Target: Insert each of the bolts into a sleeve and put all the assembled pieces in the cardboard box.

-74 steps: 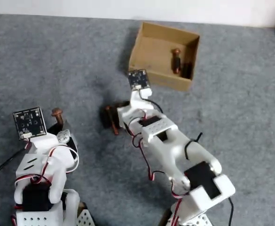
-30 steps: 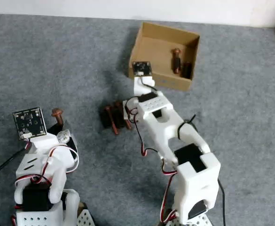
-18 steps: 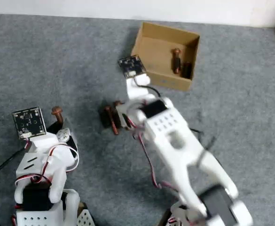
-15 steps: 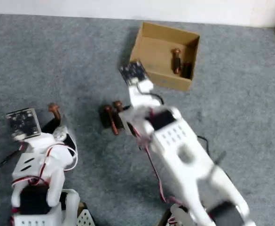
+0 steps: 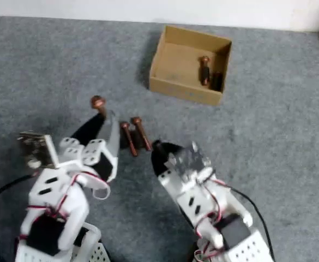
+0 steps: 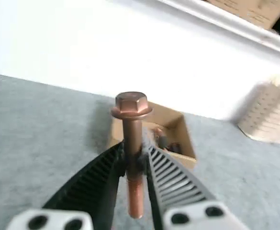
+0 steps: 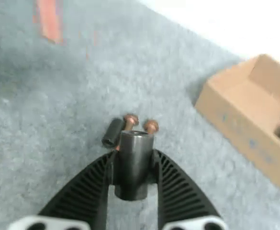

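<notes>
Left gripper is clenched on a copper bolt, fingers pinching the shank. The hex head sticks up above the fingertips and the shank end hangs out between the fingers. In the high view this bolt is raised over the grey carpet, to the left of the loose parts and well apart from the cardboard box. Right gripper is clamped on a black sleeve, one finger on each side, with the sleeve's open end facing away from the wrist. It sits just short of the loose parts on the carpet. Two loose bolts lie side by side on the carpet between the arms, heads toward the box. A loose sleeve lies on its side just beside them, touching or nearly so; cannot tell which. The box stands open at the far side of the carpet, apart from both grippers. It holds one assembled piece, a bolt in a sleeve, by its right wall. A dark part sits next to that piece, too unclear to identify.
</notes>
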`<action>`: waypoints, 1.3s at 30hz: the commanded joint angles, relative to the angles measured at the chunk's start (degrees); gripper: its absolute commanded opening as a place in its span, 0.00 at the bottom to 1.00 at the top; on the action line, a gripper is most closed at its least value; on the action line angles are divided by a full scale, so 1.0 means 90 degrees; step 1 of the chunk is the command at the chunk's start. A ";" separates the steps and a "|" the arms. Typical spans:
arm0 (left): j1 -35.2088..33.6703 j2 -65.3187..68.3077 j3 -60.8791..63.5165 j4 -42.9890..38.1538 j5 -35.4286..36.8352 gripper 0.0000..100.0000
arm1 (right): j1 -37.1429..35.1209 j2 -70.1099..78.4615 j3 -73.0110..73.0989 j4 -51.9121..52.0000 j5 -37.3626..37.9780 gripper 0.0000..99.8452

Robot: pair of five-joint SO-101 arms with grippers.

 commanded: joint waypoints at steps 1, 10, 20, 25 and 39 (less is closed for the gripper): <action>0.0464 0.0015 0.0308 -0.0801 0.0029 0.00 | -0.0405 -0.1050 0.0347 0.0005 0.0430 0.00; 0.1470 -0.0044 0.0874 -0.0977 0.0029 0.00 | -0.0943 -0.1011 0.0357 0.0034 0.0664 0.00; 0.1470 -0.0054 0.0884 -0.0947 0.0039 0.00 | -0.0913 -0.0991 0.0357 0.0269 0.0674 0.00; 0.1431 -0.0054 0.0845 -0.0947 0.0039 0.00 | -0.0669 -0.0991 0.0357 0.0230 0.0674 0.00; 0.1441 -0.0054 0.0855 -0.0781 0.1250 0.00 | -0.0405 -0.0991 0.0347 -0.0112 0.0449 0.00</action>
